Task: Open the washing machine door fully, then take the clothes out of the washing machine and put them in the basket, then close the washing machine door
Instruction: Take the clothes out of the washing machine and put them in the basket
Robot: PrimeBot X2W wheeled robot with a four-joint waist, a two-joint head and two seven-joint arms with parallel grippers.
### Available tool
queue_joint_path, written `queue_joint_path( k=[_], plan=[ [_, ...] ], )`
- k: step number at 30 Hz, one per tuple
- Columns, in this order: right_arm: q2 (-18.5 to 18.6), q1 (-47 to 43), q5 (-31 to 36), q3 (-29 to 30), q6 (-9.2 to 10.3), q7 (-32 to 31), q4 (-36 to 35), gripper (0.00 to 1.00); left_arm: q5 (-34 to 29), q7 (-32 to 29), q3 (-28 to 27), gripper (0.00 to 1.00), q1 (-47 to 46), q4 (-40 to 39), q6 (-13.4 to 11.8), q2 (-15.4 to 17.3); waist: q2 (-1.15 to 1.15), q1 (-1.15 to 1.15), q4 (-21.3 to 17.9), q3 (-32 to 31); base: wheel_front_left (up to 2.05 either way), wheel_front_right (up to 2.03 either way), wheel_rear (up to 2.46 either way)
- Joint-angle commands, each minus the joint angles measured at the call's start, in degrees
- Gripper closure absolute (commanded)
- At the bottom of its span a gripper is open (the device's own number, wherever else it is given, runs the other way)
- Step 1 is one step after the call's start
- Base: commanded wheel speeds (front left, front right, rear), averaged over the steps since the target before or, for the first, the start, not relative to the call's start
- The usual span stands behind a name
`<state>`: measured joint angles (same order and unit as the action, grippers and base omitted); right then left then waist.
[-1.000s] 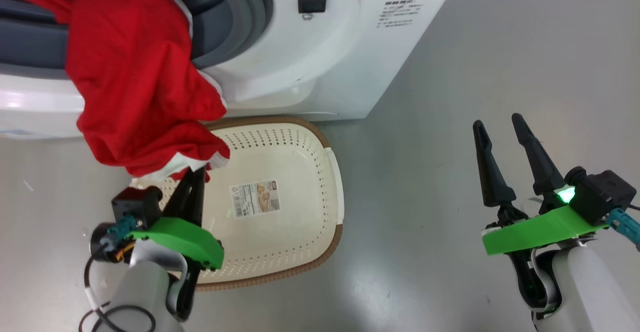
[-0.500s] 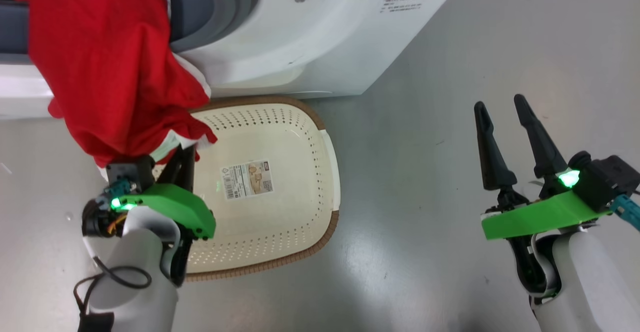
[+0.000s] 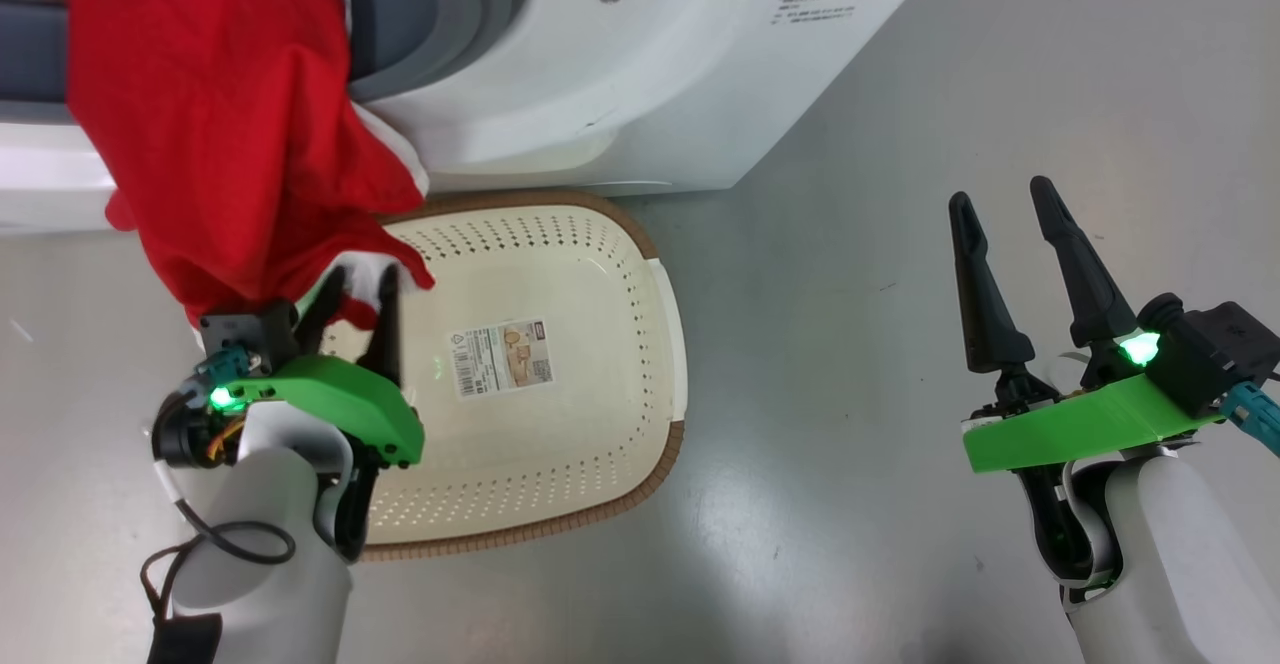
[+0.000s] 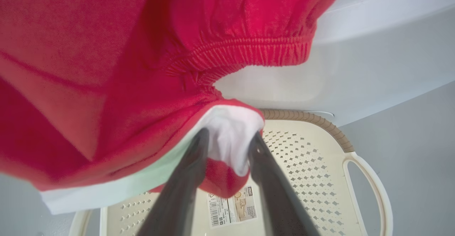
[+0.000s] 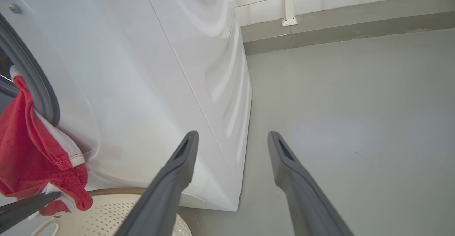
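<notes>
Clothes [image 3: 220, 124]: a red bundle with white trim hangs out of the drum opening, down to the left fingertips. In the left wrist view [image 4: 106, 69] its gathered red waistband lies beyond the tips.
Left gripper [image 3: 362, 274]: the fingers stand part way apart. A loose fold of white hem sits between the tips [image 4: 229, 133] and touches both inner faces. More red cloth droops just under the left-hand finger.
Basket [image 3: 600, 424]: cream with a brown rim, on the floor beneath and to the right of the left fingers. The cloth end hangs above its far-left corner.
Sticker [image 3: 505, 359]: on the basket bottom, just right of the left fingers.
Washing machine [image 3: 600, 94]: the white front rises beyond the left fingertips, and the basket's far rim touches its base.
Gasket [image 3: 430, 24]: a grey ring beside the hanging cloth.
Floor [image 3: 850, 294]: grey, between the basket and the right fingers.
Right gripper [image 3: 1000, 194]: the fingers are spread wide and hold nothing, well apart from the basket. In the right wrist view [image 5: 233, 134] the washer's corner lies beyond the left finger and floor beyond the right one.
</notes>
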<state>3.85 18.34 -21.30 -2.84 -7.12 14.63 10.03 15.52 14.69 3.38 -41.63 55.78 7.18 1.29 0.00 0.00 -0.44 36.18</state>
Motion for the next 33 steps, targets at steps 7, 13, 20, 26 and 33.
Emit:
queue_joint_path(
  k=[7,13,20,26,33],
  plan=[
    [0.16,-0.78,0.15,-1.21,-0.36,0.37,-0.81,0.0,1.58,0.3,-0.24,0.0,2.35,-3.79,0.31,1.59,0.0,0.0,0.96,-1.36,0.0,0.0,0.0],
    [0.48,-1.35,0.21,-1.34,-0.36,0.37,-0.69,0.0,1.84,0.3,0.44,0.0,4.43,-8.66,0.31,1.59,0.0,0.0,1.6,-2.52,0.0,0.0,0.0],
    [0.95,-2.56,0.25,-1.39,-0.36,0.37,-0.5,0.0,1.17,0.3,-1.23,0.0,8.33,-17.13,0.31,1.59,0.0,0.0,2.28,-4.45,0.0,0.0,0.0],
    [1.3,-3.53,0.21,-1.34,-0.36,0.37,-0.51,0.0,-0.2,0.3,-3.3,0.0,12.86,-25.96,0.31,1.59,0.0,0.0,2.78,-5.61,0.0,0.0,0.0],
    [1.61,-4.19,0.15,-1.2,-0.36,0.37,-0.42,0.0,-0.7,0.3,-5.01,0.0,17.6,-32.84,0.31,1.59,0.0,0.0,3.22,-6.45,0.0,0.0,0.0]
  ],
)
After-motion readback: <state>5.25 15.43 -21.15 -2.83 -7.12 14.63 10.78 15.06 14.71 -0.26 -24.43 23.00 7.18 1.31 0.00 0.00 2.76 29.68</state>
